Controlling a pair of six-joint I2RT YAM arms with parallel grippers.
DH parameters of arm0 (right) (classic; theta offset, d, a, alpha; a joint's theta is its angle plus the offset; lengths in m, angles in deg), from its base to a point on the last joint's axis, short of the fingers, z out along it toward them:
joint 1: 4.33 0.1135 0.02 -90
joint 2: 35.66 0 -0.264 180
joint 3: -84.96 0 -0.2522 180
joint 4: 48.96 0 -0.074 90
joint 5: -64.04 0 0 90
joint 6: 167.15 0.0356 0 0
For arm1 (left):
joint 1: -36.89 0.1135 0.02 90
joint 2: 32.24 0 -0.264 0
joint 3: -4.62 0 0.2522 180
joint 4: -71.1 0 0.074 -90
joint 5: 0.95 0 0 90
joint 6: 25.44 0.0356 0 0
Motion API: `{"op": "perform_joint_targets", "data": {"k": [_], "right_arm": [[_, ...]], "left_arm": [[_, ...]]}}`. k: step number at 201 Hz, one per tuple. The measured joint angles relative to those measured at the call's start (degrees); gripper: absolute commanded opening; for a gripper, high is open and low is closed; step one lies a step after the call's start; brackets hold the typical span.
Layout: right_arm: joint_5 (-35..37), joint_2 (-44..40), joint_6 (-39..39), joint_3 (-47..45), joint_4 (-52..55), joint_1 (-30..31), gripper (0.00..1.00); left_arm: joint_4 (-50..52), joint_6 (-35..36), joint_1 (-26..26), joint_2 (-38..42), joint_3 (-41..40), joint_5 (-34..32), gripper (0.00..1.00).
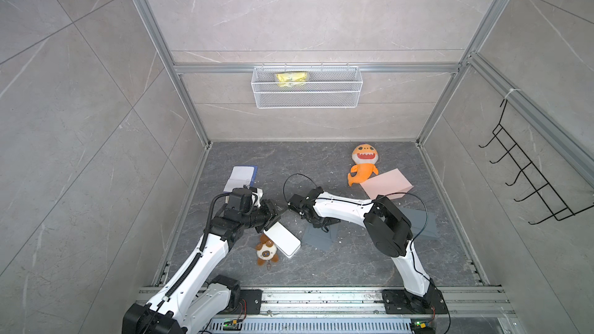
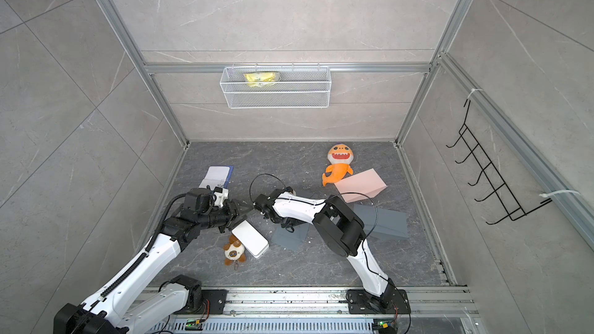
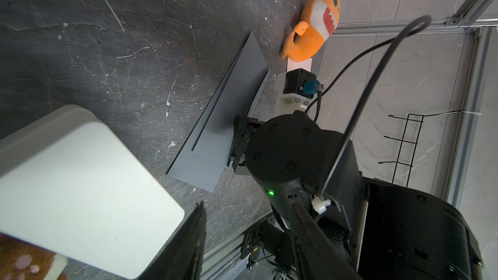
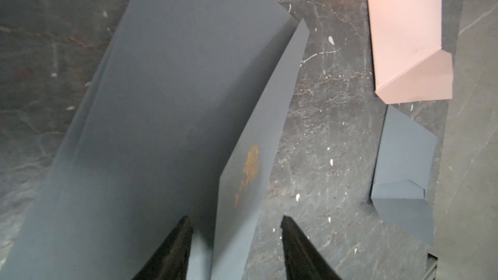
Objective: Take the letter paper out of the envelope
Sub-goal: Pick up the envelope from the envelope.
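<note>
A grey envelope (image 1: 316, 239) (image 2: 289, 239) lies on the dark floor near the middle, under my right arm. In the right wrist view its broad face (image 4: 161, 90) fills the left half of the frame, and a lighter flap (image 4: 258, 136) with an orange stain stands up from it. My right gripper (image 4: 235, 219) (image 1: 324, 227) is low over it, open, with the flap's edge between its jaws. The letter paper is hidden; I cannot tell it apart from the envelope. My left gripper (image 3: 248, 206) (image 1: 279, 213) hovers open and empty to the left of the envelope.
A white box (image 1: 283, 240) and a small plush dog (image 1: 266, 252) lie under the left gripper. A second grey envelope (image 1: 424, 224), a pink envelope (image 1: 385, 184) and an orange shark plush (image 1: 363, 163) lie right. A notebook (image 1: 242, 178) lies far left. Wire basket (image 1: 307, 88) on the back wall.
</note>
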Motion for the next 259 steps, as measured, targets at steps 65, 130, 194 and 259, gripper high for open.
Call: {"op": "perform_joint_targets", "data": {"k": [65,130,194,259], "right_arm": [[1.73,1.4,0.44,0.9,-0.26,-0.48,0.42],[2.32,2.93,1.14,0.9,-0.44,-1.84,0.19],[4.31,2.69,1.73,0.33,-0.72,-1.86,0.0],[6.23,-9.35,-0.98,-0.24,-0.85,-2.19,0.0]], "left_arm": [[0.87,0.02,-0.02,-0.02,0.0,0.11,0.5],[1.84,0.02,-0.15,-0.02,0.04,0.11,0.46],[2.05,0.02,-0.74,-0.04,0.07,0.09,0.45],[0.81,0.35,-1.9,-4.46,4.11,1.22,0.57]]}}
